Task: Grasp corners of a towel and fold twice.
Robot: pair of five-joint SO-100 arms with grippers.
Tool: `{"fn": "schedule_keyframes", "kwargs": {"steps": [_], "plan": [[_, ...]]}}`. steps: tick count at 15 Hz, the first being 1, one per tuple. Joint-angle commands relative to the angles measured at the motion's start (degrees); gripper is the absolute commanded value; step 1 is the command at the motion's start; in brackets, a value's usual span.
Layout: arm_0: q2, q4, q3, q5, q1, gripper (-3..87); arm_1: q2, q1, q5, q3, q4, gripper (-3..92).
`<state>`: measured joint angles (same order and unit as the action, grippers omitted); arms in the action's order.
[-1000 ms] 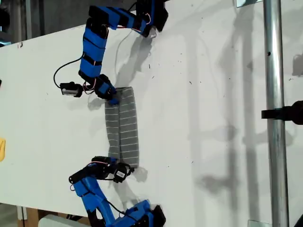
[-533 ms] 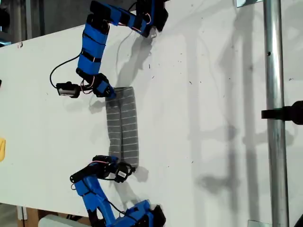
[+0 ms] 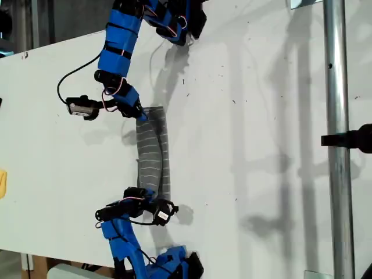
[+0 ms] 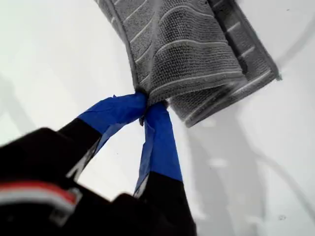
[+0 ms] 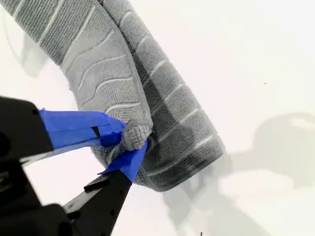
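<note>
The grey striped towel (image 3: 154, 154) lies as a long narrow strip on the white table, its upper layer lifted and curling over. My first gripper (image 3: 141, 116) is the one at the towel's upper end in the exterior view. It is shut on a corner (image 4: 147, 98) of the lifted layer, with the flat lower layer (image 4: 246, 64) beside it. My second gripper (image 3: 150, 202) is at the towel's lower end in the exterior view. It is shut on a bunched corner (image 5: 135, 133), and the towel (image 5: 98, 64) curves away from it.
A small yellow object (image 3: 2, 183) sits at the exterior view's left edge. A metal pole (image 3: 337, 139) with a black clamp (image 3: 349, 139) runs down the exterior view's right side. White table (image 3: 261, 116) stretches between the towel and the pole.
My first gripper has risen and my second has shifted slightly toward the exterior view's right, carrying the towel's edge with them. The towel now looks narrower, its top layer curled over.
</note>
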<state>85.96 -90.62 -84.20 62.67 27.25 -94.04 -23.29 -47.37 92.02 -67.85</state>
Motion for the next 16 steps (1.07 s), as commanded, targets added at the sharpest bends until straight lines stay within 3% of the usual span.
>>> {"fn": "schedule_keyframes", "kwargs": {"steps": [1, 4, 9, 16], "plan": [[2.99, -1.23, 2.81, -3.69, 5.54, -2.6, -1.58, -4.57, 3.08, -2.81, 1.05, -0.3], [3.34, -3.08, 2.11, -6.68, 9.76, -2.6, -2.72, -5.45, 4.13, -2.64, -0.79, -0.3], [1.32, -0.97, -1.93, -3.34, 5.80, -1.7, -4.75, -1.67, 1.49, 3.87, -0.53, -0.3], [-3.43, 1.58, -4.48, -2.02, 5.45, -0.1, 0.09, -0.44, -0.79, 13.27, 9.67, -0.3]]}}
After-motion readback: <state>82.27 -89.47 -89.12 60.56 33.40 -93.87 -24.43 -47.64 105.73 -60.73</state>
